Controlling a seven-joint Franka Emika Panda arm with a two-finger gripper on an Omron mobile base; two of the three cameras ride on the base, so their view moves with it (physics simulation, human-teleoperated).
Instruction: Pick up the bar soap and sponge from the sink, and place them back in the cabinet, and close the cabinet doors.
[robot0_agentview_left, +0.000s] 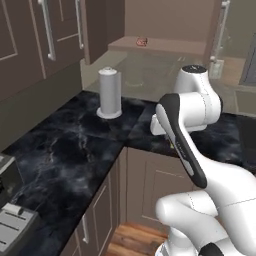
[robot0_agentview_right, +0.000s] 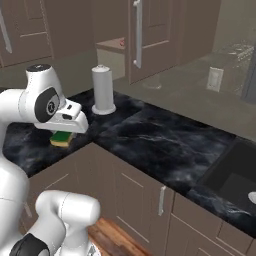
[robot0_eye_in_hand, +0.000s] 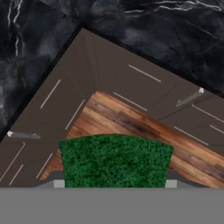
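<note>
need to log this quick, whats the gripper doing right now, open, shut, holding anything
gripper: closed on the sponge, held in front of the inner corner of the black counter.

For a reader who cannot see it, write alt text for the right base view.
The white arm carries the green-and-yellow sponge in its closed gripper in front of the black marble counter. Behind stand a paper towel roll and an open brown cabinet door; the sink lies at right.

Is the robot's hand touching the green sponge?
Touching. In the hand view the sponge sits clamped between the gripper's fingertips. In the right base view it hangs under the hand, in front of the counter.
</note>
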